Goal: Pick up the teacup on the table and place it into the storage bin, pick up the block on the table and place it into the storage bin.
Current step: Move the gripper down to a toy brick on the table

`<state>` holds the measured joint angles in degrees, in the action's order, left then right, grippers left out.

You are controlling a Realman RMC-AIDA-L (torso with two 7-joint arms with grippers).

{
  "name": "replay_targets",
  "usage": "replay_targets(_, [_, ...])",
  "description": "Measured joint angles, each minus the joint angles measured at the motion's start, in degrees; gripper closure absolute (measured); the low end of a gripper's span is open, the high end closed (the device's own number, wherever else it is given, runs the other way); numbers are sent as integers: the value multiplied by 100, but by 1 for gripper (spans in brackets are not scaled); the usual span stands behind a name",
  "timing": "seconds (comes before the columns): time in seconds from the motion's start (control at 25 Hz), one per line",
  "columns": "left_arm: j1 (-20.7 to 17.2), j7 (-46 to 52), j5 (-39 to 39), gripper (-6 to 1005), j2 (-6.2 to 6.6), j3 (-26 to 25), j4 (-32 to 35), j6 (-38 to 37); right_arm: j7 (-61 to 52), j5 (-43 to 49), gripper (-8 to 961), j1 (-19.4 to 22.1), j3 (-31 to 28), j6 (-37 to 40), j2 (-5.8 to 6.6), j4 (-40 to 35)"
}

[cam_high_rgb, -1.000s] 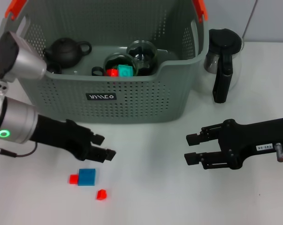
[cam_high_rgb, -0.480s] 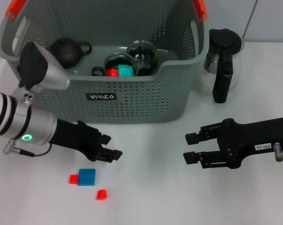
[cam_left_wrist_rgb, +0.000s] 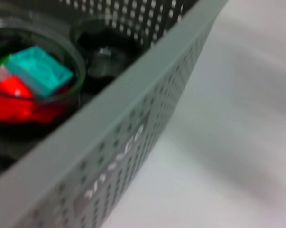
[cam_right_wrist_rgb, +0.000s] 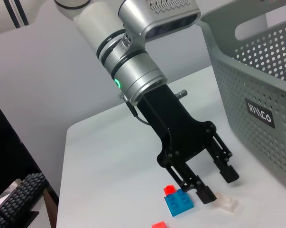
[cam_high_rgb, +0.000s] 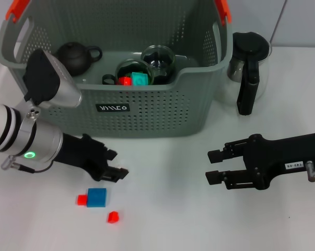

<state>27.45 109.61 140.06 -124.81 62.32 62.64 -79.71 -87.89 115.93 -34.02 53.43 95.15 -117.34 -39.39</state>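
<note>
- Hovering low over the worktop point(cam_high_rgb: 162, 219), my left claw point(cam_high_rgb: 113, 164) has its fingers parted with nothing between them, just behind the blue block point(cam_high_rgb: 96, 197).
- I see two small red blocks, one point(cam_high_rgb: 82, 199) touching the blue block and one point(cam_high_rgb: 113, 216) near it.
- The storage bin point(cam_high_rgb: 147, 112) behind holds a dark teapot point(cam_high_rgb: 73, 56) and what I take to be glass teacups point(cam_high_rgb: 135, 72); one holds red and teal blocks.
- My right claw point(cam_high_rgb: 214, 166) hangs spread wide and empty, near a glass pitcher point(cam_high_rgb: 247, 65).

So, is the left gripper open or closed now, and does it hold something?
Open and empty: the left gripper shows two separate fingers with a gap between them, behind the blue block on the table.
</note>
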Motion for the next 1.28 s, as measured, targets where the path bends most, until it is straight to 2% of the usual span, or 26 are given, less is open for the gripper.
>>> replay_targets(0.36, [142, 703, 717, 432, 7, 449, 443, -249, -10, 0, 391, -14, 0, -5, 1, 2])
replay_targets(0.72, [288, 1732, 1264, 432, 1, 1284, 894, -381, -3, 0, 390, 4, 0, -5, 0, 1])
replay_targets(1.04, [476, 2484, 1585, 431, 1, 1992, 896, -374, 1, 0, 390, 2, 0, -5, 0, 2])
replay_targets(1.28, [515, 2877, 1747, 431, 0, 2275, 874, -267, 9, 0, 390, 0, 0, -5, 0, 2])
